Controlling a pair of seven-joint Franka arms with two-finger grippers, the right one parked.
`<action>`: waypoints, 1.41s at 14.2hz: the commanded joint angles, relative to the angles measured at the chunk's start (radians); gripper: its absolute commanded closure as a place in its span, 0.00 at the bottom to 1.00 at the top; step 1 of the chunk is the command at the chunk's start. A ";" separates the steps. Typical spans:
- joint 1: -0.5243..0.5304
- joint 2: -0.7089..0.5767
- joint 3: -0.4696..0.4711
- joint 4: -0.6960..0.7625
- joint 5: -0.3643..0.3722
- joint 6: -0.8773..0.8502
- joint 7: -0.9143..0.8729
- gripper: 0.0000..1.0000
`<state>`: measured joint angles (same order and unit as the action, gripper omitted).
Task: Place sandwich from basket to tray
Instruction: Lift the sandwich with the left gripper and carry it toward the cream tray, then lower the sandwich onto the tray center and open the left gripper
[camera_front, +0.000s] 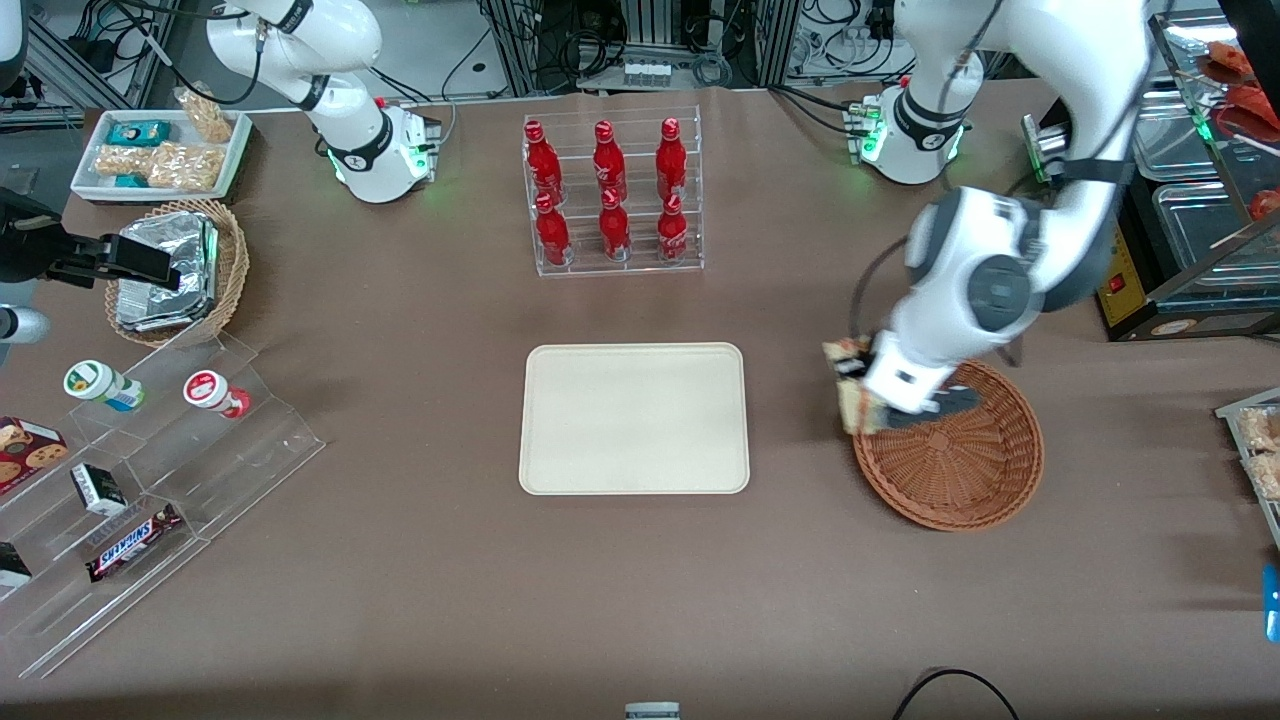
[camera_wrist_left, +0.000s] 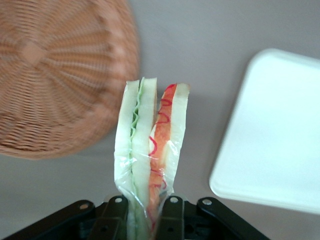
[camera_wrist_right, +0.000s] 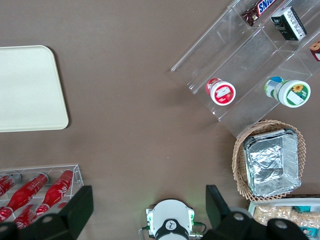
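My left gripper (camera_front: 866, 402) is shut on the sandwich (camera_front: 848, 388), a white-bread wedge with green and orange-pink filling under clear film. It hangs in the air over the rim of the reddish-brown wicker basket (camera_front: 962, 472), on the side nearest the tray. The cream tray (camera_front: 634, 418) lies flat at the table's middle with nothing on it. In the left wrist view the sandwich (camera_wrist_left: 150, 145) sticks out from between the two black fingers of the gripper (camera_wrist_left: 145, 212), above bare table between the basket (camera_wrist_left: 55, 75) and the tray (camera_wrist_left: 280, 130). I see nothing else in the basket.
A clear rack of red bottles (camera_front: 612, 195) stands farther from the front camera than the tray. Toward the parked arm's end are a tan basket of foil packets (camera_front: 180, 270), a white tray of snack packs (camera_front: 160, 150) and a clear stepped stand with snacks (camera_front: 150, 470).
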<state>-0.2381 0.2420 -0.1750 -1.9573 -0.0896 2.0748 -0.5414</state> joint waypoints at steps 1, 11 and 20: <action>-0.084 0.065 0.012 0.075 0.022 -0.015 0.003 0.85; -0.297 0.279 0.014 0.305 0.066 -0.021 -0.222 0.82; -0.429 0.508 0.015 0.552 0.142 -0.016 -0.402 0.78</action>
<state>-0.6483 0.7049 -0.1740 -1.4792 0.0341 2.0772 -0.9197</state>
